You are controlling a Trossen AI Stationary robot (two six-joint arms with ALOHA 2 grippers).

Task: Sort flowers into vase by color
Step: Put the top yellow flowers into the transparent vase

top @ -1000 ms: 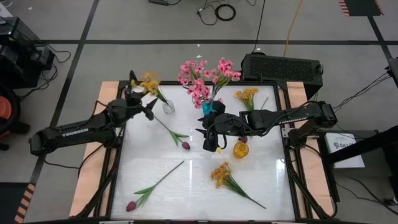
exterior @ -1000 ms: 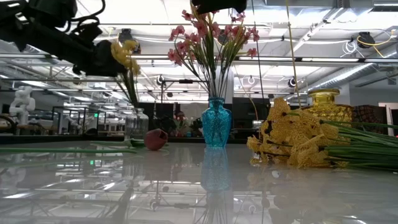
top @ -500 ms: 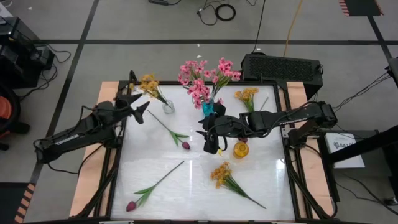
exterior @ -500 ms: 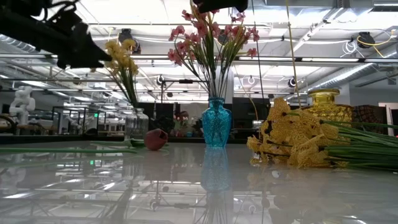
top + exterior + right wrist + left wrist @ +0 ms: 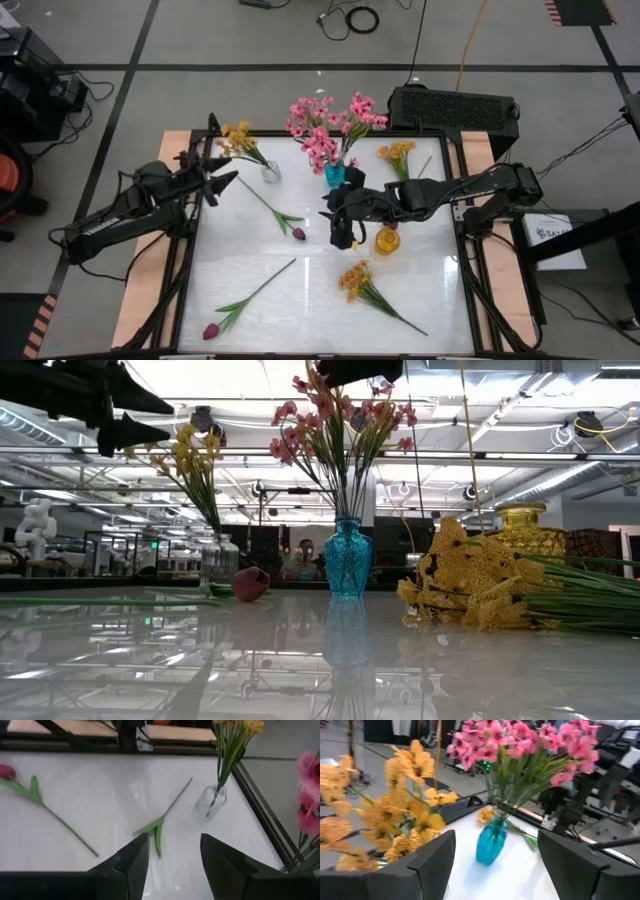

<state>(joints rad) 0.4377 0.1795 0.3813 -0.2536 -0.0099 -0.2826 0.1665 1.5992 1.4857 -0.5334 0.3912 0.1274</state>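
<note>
Your left tool (image 5: 222,180) has pulled back toward the bench's (image 5: 300,300) left edge since a second ago, its fingers spread apart and empty; the yellow spray (image 5: 238,138) it was at now stands alone in the clear vase (image 5: 271,172). Your right tool (image 5: 342,236) has stayed beside the amber vase (image 5: 387,241), fingers apart with nothing between them. The pink sprays (image 5: 325,125) fill the blue vase (image 5: 334,175), stems fanned wide. Three magenta tulips (image 5: 280,214) lie flat on the bench, along with a yellow spray (image 5: 365,287) near the front and another yellow cluster (image 5: 397,153) at the back right
</note>
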